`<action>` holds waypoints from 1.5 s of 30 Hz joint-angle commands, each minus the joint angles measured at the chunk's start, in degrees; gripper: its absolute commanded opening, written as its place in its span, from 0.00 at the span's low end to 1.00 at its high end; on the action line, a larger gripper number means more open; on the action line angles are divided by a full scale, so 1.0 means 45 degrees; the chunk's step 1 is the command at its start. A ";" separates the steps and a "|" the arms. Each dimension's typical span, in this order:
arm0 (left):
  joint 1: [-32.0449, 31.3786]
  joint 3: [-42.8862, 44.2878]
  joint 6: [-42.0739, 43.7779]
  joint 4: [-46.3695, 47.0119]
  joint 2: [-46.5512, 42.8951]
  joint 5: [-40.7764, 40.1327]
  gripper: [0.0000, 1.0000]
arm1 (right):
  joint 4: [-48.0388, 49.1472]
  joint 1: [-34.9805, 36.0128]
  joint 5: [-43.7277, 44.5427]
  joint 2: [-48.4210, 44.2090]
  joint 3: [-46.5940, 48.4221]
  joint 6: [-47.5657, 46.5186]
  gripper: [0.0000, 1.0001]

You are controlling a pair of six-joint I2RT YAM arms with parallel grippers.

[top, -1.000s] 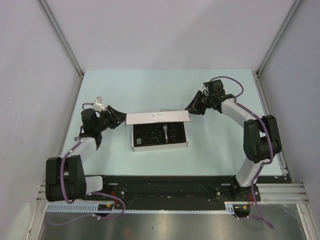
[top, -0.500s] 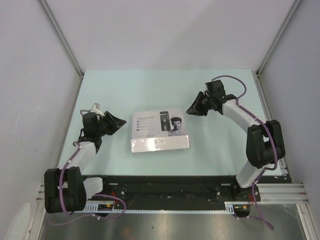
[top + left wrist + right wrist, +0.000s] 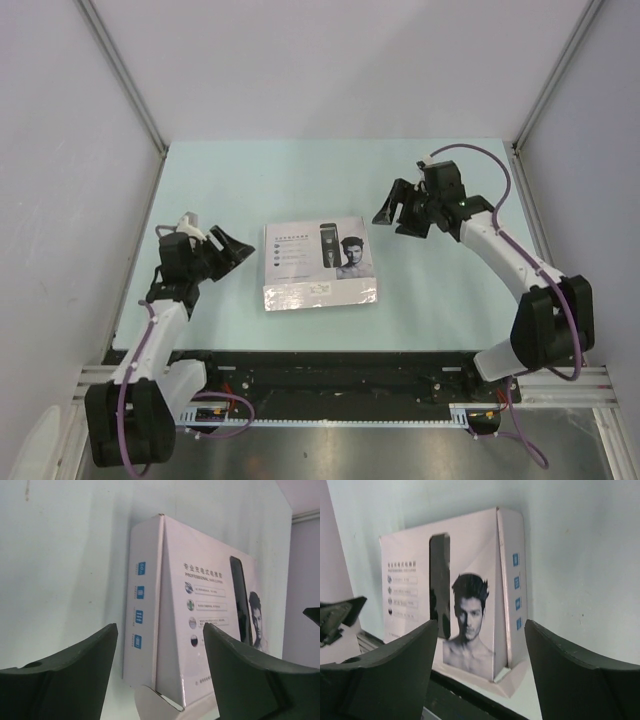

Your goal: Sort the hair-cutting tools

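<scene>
The hair-cutting tools are hidden inside the white box (image 3: 318,262), which lies shut in the middle of the table with its printed lid up. A man's face and a clipper picture show on the lid (image 3: 470,580). My left gripper (image 3: 233,252) hovers just left of the box, open and holding nothing. In the left wrist view the box's left side (image 3: 145,605) shows between the spread fingers of the left gripper (image 3: 160,630). My right gripper (image 3: 392,220) hangs open and empty to the upper right of the box. Its wrist view looks at the box's right side between the right gripper's (image 3: 481,625) fingers.
The pale green table (image 3: 300,180) is bounded by grey walls with metal corner posts (image 3: 122,75) at left and right. The black base rail (image 3: 340,375) runs along the near edge. A small flap (image 3: 150,702) sticks out at the box's near left corner.
A second ago the box stood open, showing its black tray; the lid is now shut. Both grippers have opened and drawn back from the box.
</scene>
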 commanded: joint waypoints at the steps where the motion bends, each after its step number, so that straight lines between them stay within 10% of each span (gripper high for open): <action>1: -0.0319 -0.0229 0.0877 -0.1429 -0.1674 0.1220 0.78 | -0.0338 0.0263 -0.0679 -0.1641 -0.0964 -0.1615 0.81; 9: -0.3266 -0.0171 0.0900 -0.2937 -0.3165 -0.0142 1.00 | 0.0423 0.1453 -0.2009 -0.2970 -0.3638 -0.2105 0.90; 29: -0.5652 0.0005 0.1271 -0.3231 -0.2013 -0.3254 0.97 | 0.1225 0.3466 0.1191 -0.2288 -0.4638 -0.2476 0.86; 45: -0.6160 0.0122 0.1368 -0.3094 -0.2304 -0.1886 0.78 | 0.1773 0.3740 -0.1502 -0.2033 -0.4638 -0.1872 0.77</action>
